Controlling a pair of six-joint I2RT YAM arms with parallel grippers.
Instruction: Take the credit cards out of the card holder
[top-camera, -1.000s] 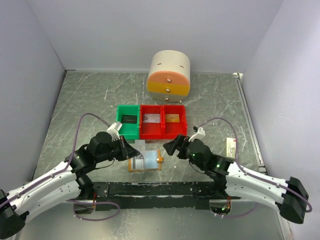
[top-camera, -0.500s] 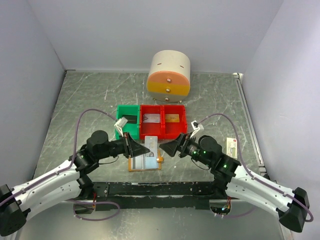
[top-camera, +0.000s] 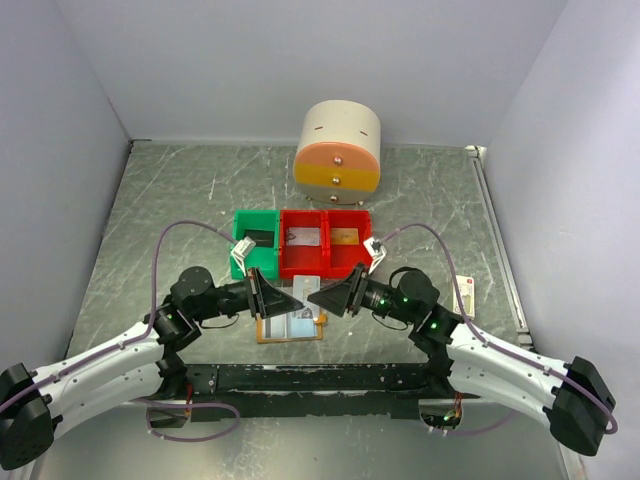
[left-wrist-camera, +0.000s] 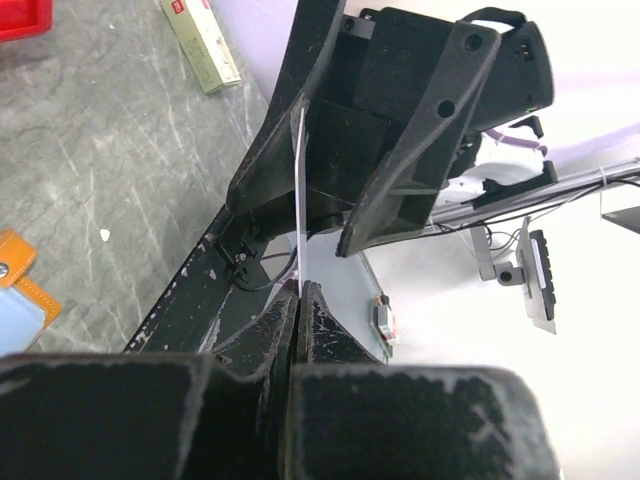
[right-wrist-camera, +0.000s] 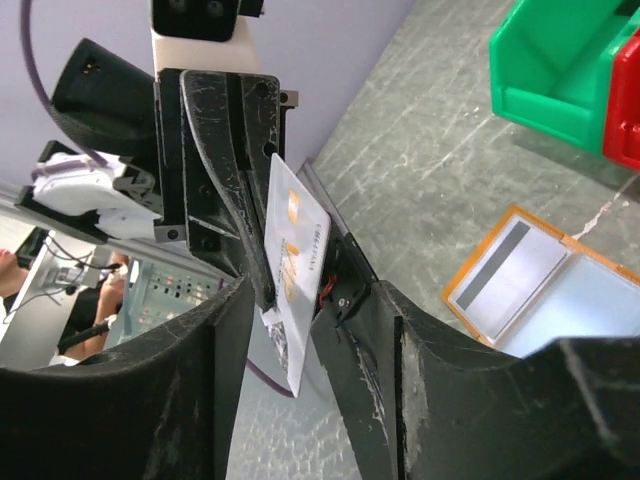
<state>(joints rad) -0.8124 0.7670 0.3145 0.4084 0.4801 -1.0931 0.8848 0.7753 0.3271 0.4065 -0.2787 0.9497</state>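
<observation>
The card holder (top-camera: 267, 333) lies open on the table between the arms, orange rim, pale blue inside. A grey card with a dark stripe (right-wrist-camera: 506, 277) lies in it. My left gripper (top-camera: 293, 297) is shut on a pale card with orange markings (top-camera: 305, 284) and holds it upright above the holder. The left wrist view shows this card edge-on (left-wrist-camera: 298, 190), and the right wrist view shows its face (right-wrist-camera: 296, 262). My right gripper (top-camera: 318, 297) is open, with one finger on each side of that card (right-wrist-camera: 315, 290), not closed on it. The holder's corner shows in the left wrist view (left-wrist-camera: 18, 290).
A green bin (top-camera: 257, 243) and two red bins (top-camera: 325, 240) stand just behind the holder. A round drawer cabinet (top-camera: 339, 152) stands farther back. A small white box (top-camera: 463, 293) lies at the right. Walls close in the table on three sides.
The left gripper has carried the card up and to the right. The right gripper has moved left until its open fingers straddle the card.
</observation>
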